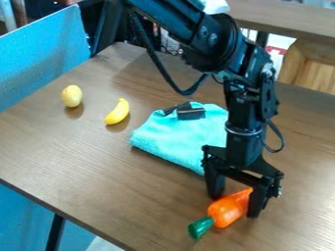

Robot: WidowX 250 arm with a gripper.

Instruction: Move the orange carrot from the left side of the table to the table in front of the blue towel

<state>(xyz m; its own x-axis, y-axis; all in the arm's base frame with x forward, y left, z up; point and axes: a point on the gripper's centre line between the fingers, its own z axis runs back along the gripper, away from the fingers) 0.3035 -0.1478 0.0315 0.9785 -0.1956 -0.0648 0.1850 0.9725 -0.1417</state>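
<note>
**End effector set astride the carrot, with the carrot down on the bench**

At the far left, a blue panel (39,63) stands along the edge of the wood-topped bench (98,162). Next comes an oval yellow toy (71,96), then a yellow toy banana (118,112), tilted and well apart from the arm. Farther right lies a folded turquoise towel (173,139), with small black objects (191,113) on its upper part.

To the right of these, near the bench's front edge, is the orange toy carrot (227,211), its green top pointing to the lower left. The end effector (234,206) hangs down over it, fingers apart, one on either side of the orange body; the view doesn't settle whether either one touches it. So the positioning looks done, I'd judge, while a secured grip and a lift are not.
</note>
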